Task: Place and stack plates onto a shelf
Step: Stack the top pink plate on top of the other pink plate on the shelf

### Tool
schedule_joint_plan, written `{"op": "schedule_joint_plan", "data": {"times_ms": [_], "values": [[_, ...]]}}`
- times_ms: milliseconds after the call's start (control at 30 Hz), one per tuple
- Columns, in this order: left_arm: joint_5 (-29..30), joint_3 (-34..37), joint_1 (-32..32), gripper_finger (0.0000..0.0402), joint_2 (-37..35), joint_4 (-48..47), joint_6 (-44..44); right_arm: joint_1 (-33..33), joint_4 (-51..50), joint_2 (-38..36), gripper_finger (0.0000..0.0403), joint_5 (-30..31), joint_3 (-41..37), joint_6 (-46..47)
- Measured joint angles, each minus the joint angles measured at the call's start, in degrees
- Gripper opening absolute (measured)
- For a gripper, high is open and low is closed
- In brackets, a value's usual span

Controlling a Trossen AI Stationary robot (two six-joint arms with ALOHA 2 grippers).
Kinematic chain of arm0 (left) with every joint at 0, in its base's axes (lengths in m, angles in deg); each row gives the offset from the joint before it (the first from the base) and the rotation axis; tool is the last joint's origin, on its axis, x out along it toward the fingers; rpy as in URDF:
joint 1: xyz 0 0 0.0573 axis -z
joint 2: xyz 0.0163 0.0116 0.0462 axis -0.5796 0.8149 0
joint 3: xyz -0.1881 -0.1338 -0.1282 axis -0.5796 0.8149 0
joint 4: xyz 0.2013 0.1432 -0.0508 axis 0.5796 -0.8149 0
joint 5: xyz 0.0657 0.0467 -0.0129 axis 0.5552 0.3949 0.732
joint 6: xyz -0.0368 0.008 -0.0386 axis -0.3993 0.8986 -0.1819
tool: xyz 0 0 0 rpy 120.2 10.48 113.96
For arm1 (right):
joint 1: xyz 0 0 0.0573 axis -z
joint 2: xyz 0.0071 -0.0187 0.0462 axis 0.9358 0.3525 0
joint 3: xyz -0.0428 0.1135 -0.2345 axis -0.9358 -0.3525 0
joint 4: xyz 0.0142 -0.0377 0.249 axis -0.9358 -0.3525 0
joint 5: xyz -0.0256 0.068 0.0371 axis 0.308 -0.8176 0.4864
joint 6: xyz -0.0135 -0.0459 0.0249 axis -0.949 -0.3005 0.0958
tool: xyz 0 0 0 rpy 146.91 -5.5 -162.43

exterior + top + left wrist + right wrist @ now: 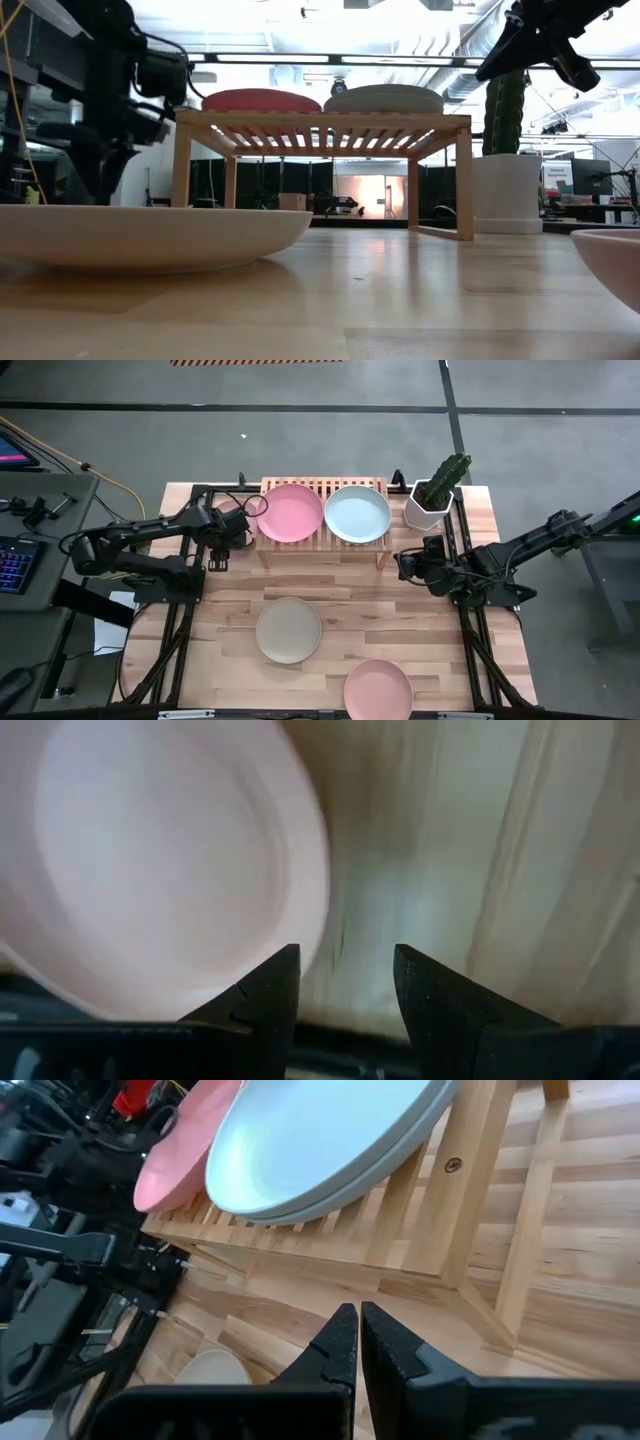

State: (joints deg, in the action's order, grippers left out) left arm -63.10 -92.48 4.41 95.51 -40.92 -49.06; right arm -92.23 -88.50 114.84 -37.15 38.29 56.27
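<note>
The light-wood shelf (320,545) stands at the table's far side. A pink plate (290,513) and a pale mint plate (357,514) rest side by side on its slatted top (320,125). A beige plate (289,629) lies on the table's middle, and a second pink plate (378,688) lies at the near edge. My left gripper (245,520) hovers open by the shelf's left end, a pink plate (150,870) below its fingers and apart from them. My right gripper (405,565) is shut and hangs off the shelf's near right corner, touching nothing (357,1330).
A white pot with a cactus (430,500) stands right of the shelf, close to my right arm. Black frame rails (465,620) run along the table's left and right sides. Bare wood (330,585) lies between the shelf and the beige plate.
</note>
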Motion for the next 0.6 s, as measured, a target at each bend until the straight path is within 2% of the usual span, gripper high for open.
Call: {"op": "schedule_joint_plan", "data": {"times_ms": [167,600], "values": [[-0.4,2.4,-0.2,0.0152,2.0,6.1,1.0,0.0,1.1,0.0,0.0,0.0,0.0,0.0],[0.3,2.7,-0.2,0.0152,4.5,11.8,2.4,0.0,1.5,0.0,0.0,0.0,0.0,0.0]]}}
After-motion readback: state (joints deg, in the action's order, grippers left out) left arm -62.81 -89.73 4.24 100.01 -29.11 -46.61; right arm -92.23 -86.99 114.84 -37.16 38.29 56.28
